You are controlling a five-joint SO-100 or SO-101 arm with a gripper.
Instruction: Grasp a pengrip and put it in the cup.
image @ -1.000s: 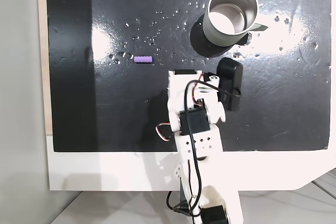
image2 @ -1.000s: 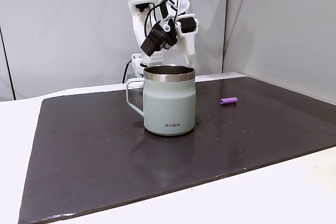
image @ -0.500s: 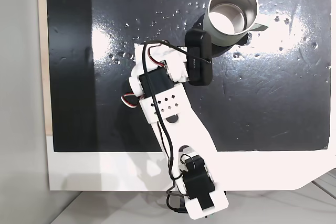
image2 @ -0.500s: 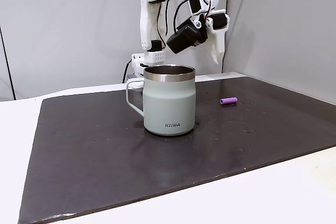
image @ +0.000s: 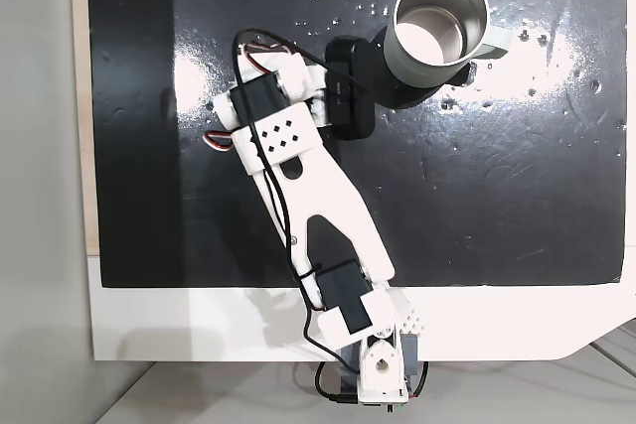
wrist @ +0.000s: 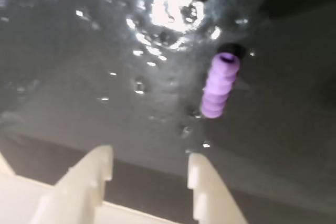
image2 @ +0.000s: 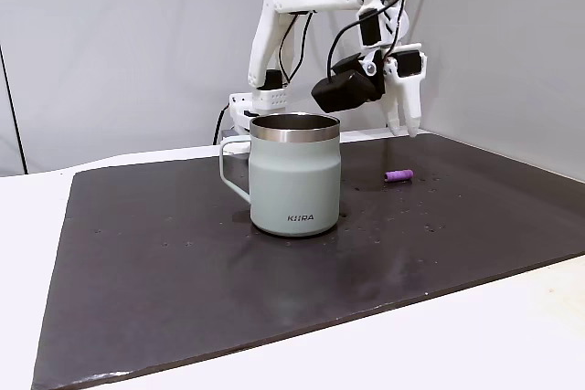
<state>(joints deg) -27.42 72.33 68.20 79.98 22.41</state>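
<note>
In the wrist view, the gripper (wrist: 149,163) hangs above the black mat (wrist: 79,77), fingers apart and holding nothing. Just beyond them lies the purple pengrip (wrist: 219,85). The metal mug (image2: 294,173) stands near the mat's middle.

Purple pengrip (wrist: 220,85) flat, cup (image2: 294,175) upright

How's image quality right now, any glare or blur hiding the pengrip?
Wrist view: soft, slightly blurred, glare patches on the mat beyond the pengrip, still clearly visible. A fixed view from above: bright glare patches; arm covers it. A fixed side view: sharp, pengrip clear.
</note>
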